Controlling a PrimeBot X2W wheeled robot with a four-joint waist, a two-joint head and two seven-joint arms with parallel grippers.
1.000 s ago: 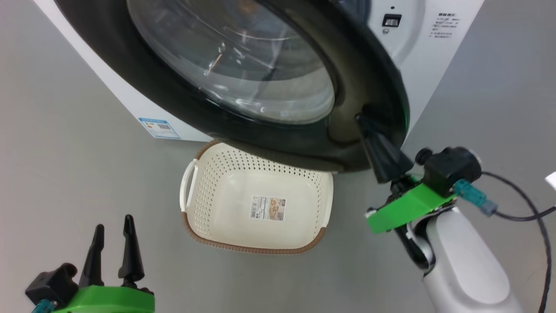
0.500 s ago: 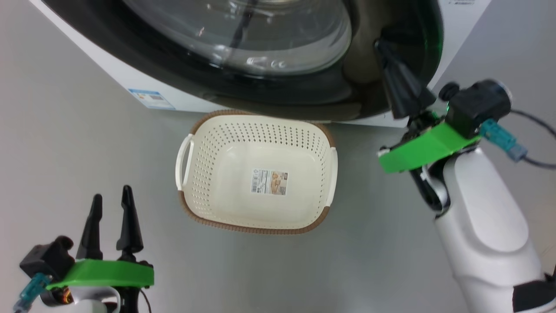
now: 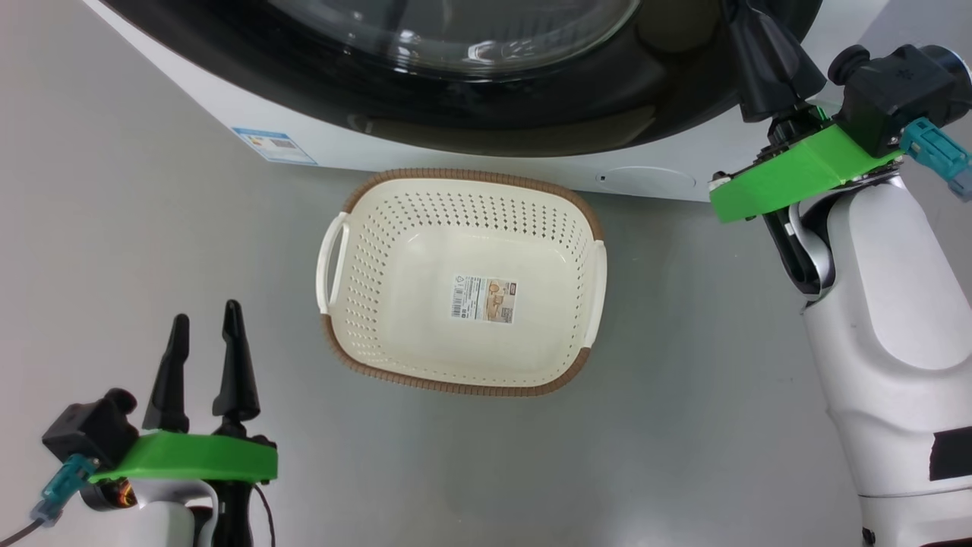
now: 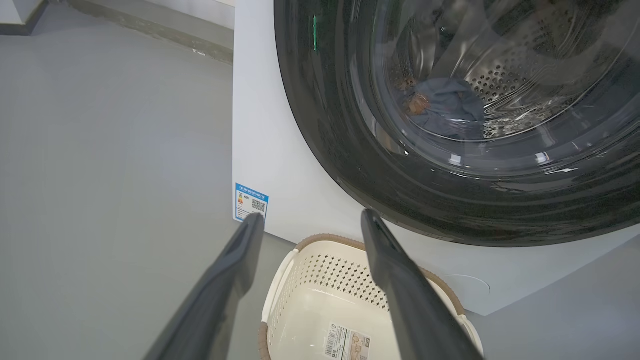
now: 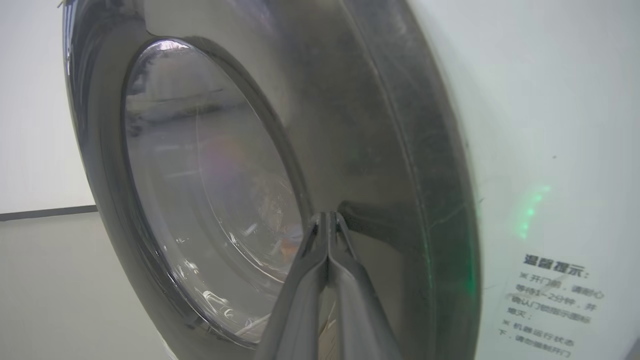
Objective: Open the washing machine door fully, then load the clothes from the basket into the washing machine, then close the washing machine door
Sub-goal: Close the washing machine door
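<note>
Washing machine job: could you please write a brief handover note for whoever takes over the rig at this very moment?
Left end effector: open, empty, apart from the basket, on its left.
Right end effector: shut, empty, tips on the black rim of the washing machine door.
The basket: empty, on the floor before the washing machine. The clothes: inside the drum, visible through the door.
Done: loading. Left: door is still slightly ajar, latch cannot be seen; push it shut, then withdraw.
</note>
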